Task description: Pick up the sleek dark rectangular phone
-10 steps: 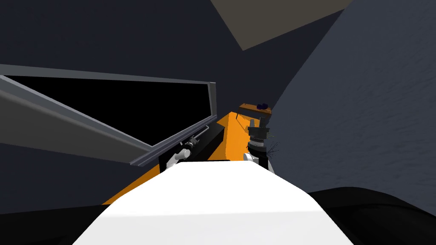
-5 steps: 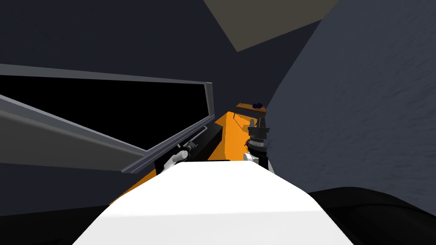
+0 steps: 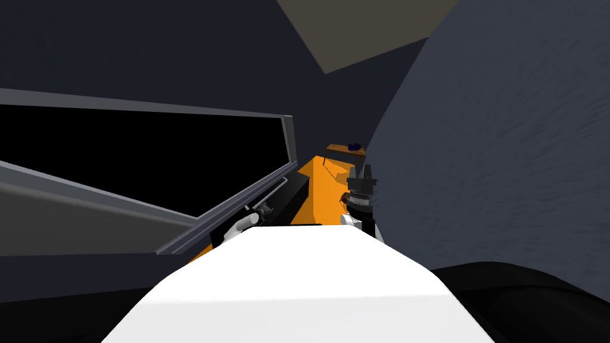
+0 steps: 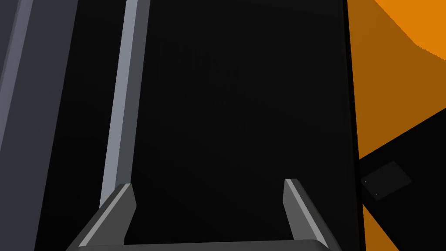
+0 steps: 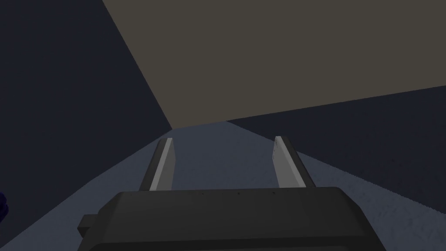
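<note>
The wide left gripper (image 4: 208,183), at 9 o'clock of the wide right gripper (image 5: 223,138), faced a flat black panel (image 4: 239,87). What seemed the small dark-grey rectangular phone (image 4: 385,180) lay outside its fingers, so closing risked missing it.

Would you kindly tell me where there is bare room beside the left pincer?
The orange surface beside the black panel lies bare. Tighter nearer the left pincer: a dark flat rectangle lies there, and a grey rail borders the panel's other side.

Close before the left tool (image 4: 209,185) a black flat surface (image 4: 244,109), grey rail (image 4: 122,109) one side, free orange surface (image 4: 392,78) the other.
</note>
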Robot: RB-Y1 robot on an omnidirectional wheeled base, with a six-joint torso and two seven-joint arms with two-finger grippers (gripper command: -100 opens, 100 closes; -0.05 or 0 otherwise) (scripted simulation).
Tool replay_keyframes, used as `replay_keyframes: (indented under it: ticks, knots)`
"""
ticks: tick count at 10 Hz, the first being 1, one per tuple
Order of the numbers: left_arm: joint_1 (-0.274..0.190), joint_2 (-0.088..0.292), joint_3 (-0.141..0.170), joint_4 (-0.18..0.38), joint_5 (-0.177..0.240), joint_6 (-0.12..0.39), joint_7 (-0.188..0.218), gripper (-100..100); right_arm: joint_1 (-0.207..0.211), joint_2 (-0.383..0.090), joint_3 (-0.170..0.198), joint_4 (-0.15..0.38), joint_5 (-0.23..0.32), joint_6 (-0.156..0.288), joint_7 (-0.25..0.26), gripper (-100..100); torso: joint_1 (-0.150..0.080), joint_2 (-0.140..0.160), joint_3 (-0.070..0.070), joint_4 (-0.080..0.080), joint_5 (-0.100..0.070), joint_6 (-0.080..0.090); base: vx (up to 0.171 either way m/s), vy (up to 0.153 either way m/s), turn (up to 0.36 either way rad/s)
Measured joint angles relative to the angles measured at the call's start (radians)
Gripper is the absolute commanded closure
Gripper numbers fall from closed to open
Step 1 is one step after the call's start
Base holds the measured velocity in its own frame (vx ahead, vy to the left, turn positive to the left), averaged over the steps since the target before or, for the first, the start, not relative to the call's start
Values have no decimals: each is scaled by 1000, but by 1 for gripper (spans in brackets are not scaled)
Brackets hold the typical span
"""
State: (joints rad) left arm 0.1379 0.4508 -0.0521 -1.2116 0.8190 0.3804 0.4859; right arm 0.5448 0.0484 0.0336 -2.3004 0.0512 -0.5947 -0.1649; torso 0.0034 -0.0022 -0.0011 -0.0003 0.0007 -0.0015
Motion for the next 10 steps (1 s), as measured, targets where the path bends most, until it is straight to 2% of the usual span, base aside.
replay_keyframes:
  ticks: [3,4,5,8,10]
  knots:
    - [-17,21,11,79,44,66,-1,-100,0,0,0,0,0,0,0,0,0,0,0,0,0,0,-2,30,-107]
    - [-28,31,15,120,69,88,-6,-100,0,0,0,0,0,0,0,0,0,-1,0,0,0,0,7,41,-162]
    - [-24,43,28,142,81,121,2,-100,0,0,0,0,0,0,0,0,1,-1,0,0,0,0,5,34,-55]
    - [-28,57,41,221,119,182,-3,-100,0,0,0,0,0,0,0,0,-1,-1,0,0,0,0,2,19,-76]
    - [-25,74,52,247,135,226,7,-100,0,0,0,0,0,0,0,0,-1,-1,0,0,0,0,2,16,-56]
